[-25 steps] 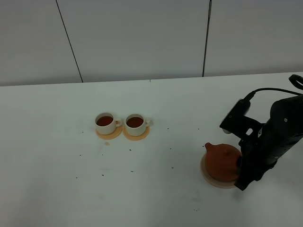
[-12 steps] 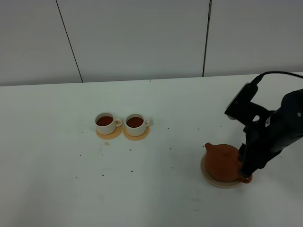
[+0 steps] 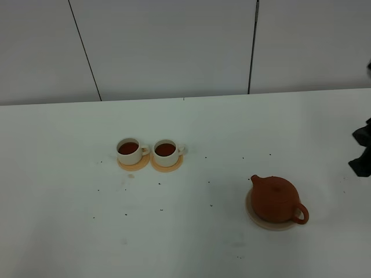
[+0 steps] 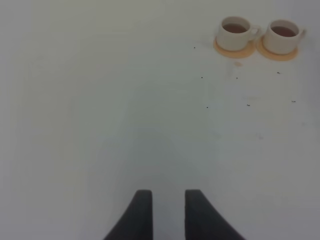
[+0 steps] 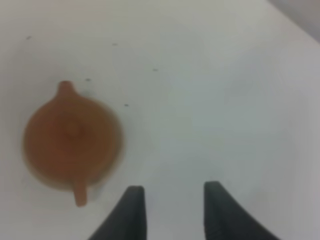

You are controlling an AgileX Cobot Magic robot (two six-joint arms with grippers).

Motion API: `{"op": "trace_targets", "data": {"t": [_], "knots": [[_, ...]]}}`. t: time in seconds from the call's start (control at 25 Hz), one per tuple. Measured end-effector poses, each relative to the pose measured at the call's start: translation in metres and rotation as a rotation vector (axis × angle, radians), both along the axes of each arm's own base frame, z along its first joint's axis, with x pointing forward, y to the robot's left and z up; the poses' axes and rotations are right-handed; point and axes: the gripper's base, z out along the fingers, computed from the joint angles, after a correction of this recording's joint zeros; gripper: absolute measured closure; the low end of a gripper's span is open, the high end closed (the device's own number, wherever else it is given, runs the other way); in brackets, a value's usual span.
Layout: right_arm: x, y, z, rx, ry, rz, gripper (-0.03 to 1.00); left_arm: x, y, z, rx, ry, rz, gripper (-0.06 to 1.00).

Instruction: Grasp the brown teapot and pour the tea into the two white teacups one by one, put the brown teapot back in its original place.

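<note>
The brown teapot (image 3: 277,198) stands upright on the large pale beige coaster (image 3: 254,216) at the right front, its handle toward the front right. The two white teacups (image 3: 128,150) (image 3: 166,152) sit side by side on small orange-tan coasters, both holding dark tea. My right gripper (image 5: 172,200) is open and empty, well clear of the teapot (image 5: 72,140); only a piece of its arm (image 3: 363,153) shows at the right edge of the exterior high view. My left gripper (image 4: 167,210) hovers over bare table with a narrow gap between its fingers, far from the cups (image 4: 234,31) (image 4: 281,36).
The white table (image 3: 191,231) carries scattered dark specks around the cups and the teapot. A grey panelled wall (image 3: 174,46) runs along its far edge.
My right gripper has let go of the teapot's handle and drawn away to the right, almost out of the exterior high view. The teapot stays on the beige coaster.
</note>
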Motion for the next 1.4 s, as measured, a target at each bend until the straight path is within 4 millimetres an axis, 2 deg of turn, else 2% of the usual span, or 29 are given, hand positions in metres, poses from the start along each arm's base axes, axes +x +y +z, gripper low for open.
{"op": "trace_targets", "data": {"t": [0.08,0.16,0.28,0.44,0.68,0.84,0.92,1.04,1.4], "knots": [[-0.016,-0.010,0.014,0.030,-0.044,-0.041,0.76,0.000,0.000,0.000,0.000,0.000,0.000,0.71],[-0.032,-0.019,0.018,0.059,-0.091,-0.082,0.79,0.000,0.000,0.000,0.000,0.000,0.000,0.71],[-0.064,-0.034,0.010,0.109,-0.187,-0.169,0.82,0.000,0.000,0.000,0.000,0.000,0.000,0.71],[-0.120,-0.052,-0.001,0.219,-0.353,-0.297,0.87,0.000,0.000,0.000,0.000,0.000,0.000,0.71],[-0.214,-0.072,0.005,0.452,-0.583,-0.457,0.95,0.000,0.000,0.000,0.000,0.000,0.000,0.71],[-0.259,-0.082,-0.012,0.483,-0.518,-0.568,0.98,0.000,0.000,0.000,0.000,0.000,0.000,0.71],[-0.269,-0.082,-0.019,0.488,-0.436,-0.587,0.98,0.000,0.000,0.000,0.000,0.000,0.000,0.71],[-0.271,-0.073,-0.028,0.486,-0.325,-0.511,0.98,0.000,0.000,0.000,0.000,0.000,0.000,0.71],[-0.257,-0.060,-0.061,0.450,-0.157,-0.396,0.98,0.000,0.000,0.000,0.000,0.000,0.000,0.71]]}}
